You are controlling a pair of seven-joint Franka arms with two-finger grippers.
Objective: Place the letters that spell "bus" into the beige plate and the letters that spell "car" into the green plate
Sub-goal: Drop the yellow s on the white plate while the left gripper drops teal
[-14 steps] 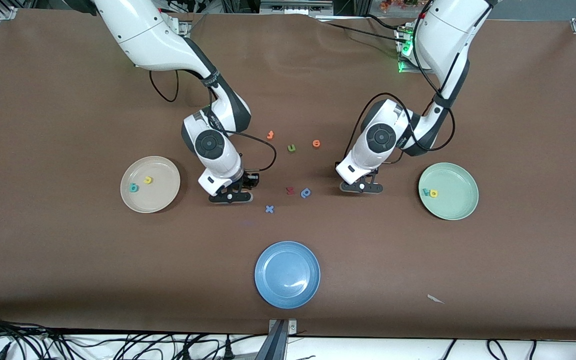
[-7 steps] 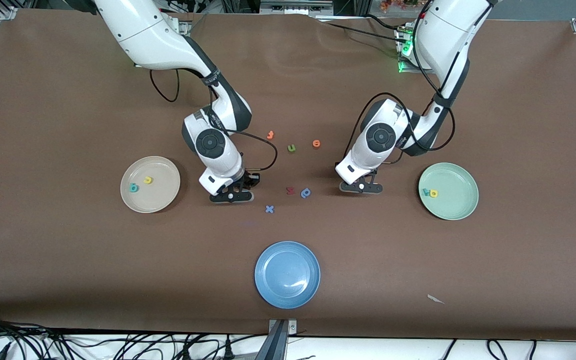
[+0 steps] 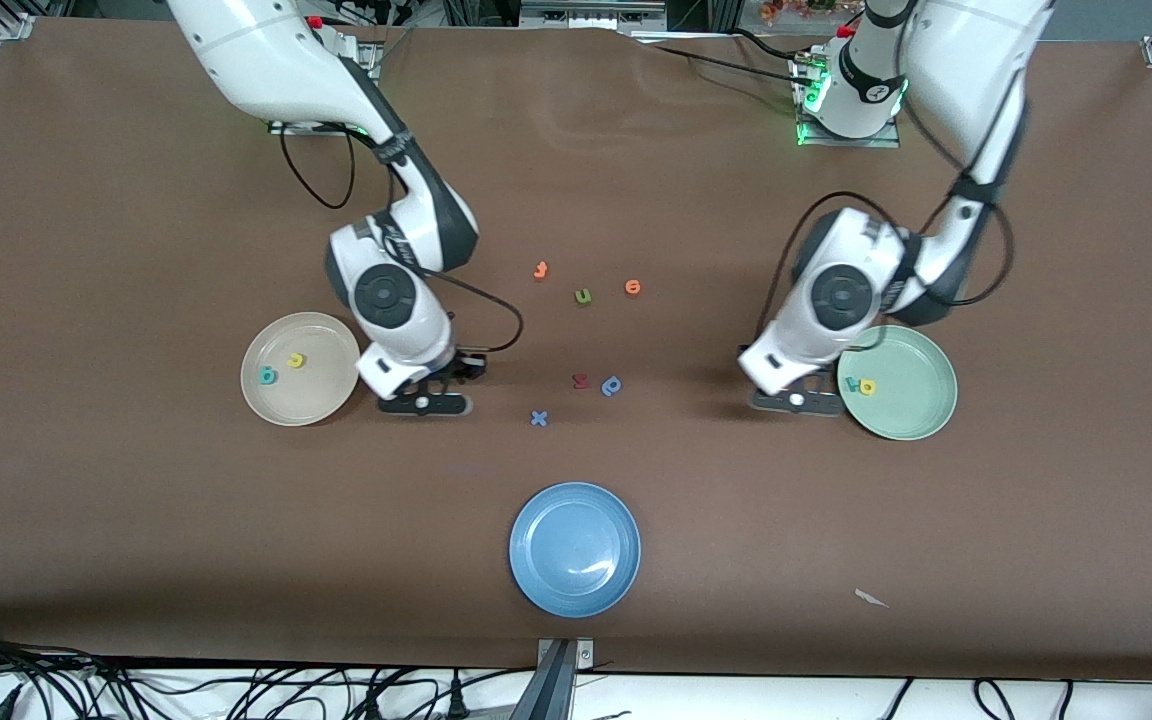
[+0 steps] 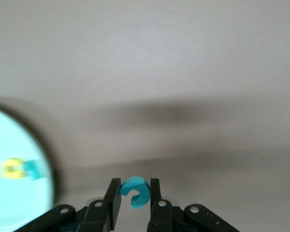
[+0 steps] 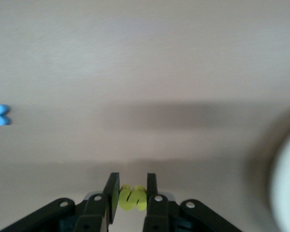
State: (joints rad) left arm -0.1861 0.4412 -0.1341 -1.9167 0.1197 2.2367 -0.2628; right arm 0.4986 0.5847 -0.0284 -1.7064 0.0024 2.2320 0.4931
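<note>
Between the two plates, mid-table, sit six loose letters: an orange t-like one (image 3: 540, 270), an olive u (image 3: 583, 296), an orange round one (image 3: 633, 288), a dark red one (image 3: 581, 381), a blue p-like one (image 3: 612, 386) and a blue x (image 3: 538, 419). None of them lies between either claw and its plate.

Right claw (image 5: 128, 193) is clamped on the yellow s (image 5: 132, 198), up over bare table just beside the beige plate (image 3: 266, 400), which has two letters in it (teal b (image 3: 267, 376), yellow u (image 3: 296, 360)).

Left claw (image 4: 135, 193) pinches the teal c (image 4: 135, 192), just off the green plate (image 3: 921, 425); that one also holds two, a teal r (image 3: 850, 383) and a yellow a (image 3: 867, 386).

One blue plate (image 3: 574, 549) sits nearest the camera, so three plates total. Brown table (image 3: 136, 520), cables along its edges.
</note>
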